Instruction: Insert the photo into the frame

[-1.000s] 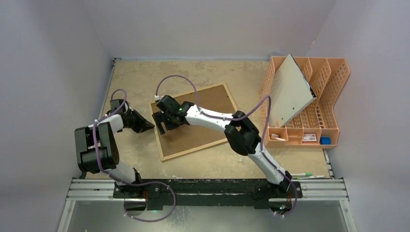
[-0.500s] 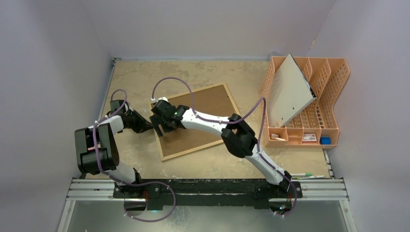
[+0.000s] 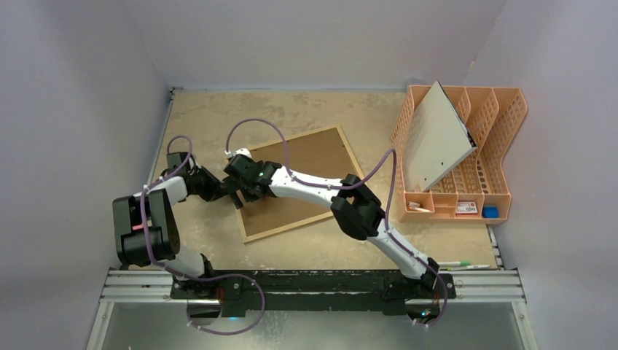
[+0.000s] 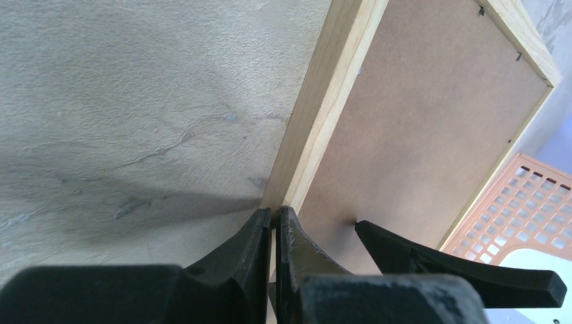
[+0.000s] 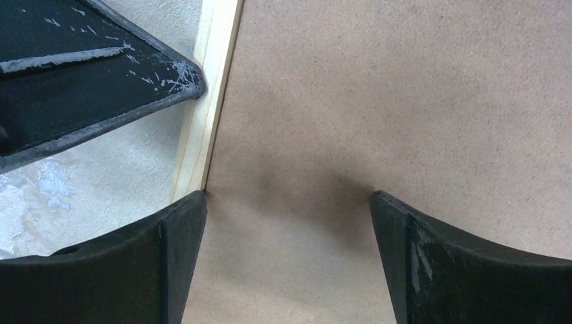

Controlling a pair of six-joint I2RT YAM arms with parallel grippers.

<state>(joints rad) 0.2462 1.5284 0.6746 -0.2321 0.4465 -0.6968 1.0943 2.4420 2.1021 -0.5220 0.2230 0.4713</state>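
Observation:
The frame [image 3: 313, 157] lies face down on the table, its brown fibreboard back [image 4: 418, 115] up inside a light-wood rim. My left gripper [image 3: 221, 191] is shut, and its closed tips [image 4: 275, 210] touch the frame's left rim from the table side. Just inside that rim my right gripper [image 3: 244, 193] stands open, both fingertips resting on the backboard [image 5: 405, 88] with nothing between them [image 5: 289, 196]. One left finger [image 5: 101, 61] shows at the top left of the right wrist view. The photo is out of view.
An orange file rack [image 3: 503, 146] stands at the right, with a grey-white board [image 3: 437, 138] leaning in it and small items in its front compartments. Pens [image 3: 463, 265] lie near the front right rail. Walls close in the left, back and right sides.
My right gripper has shifted only slightly near the frame's left edge and its jaws have spread a little wider. The left gripper has stayed in place at that edge, still shut.

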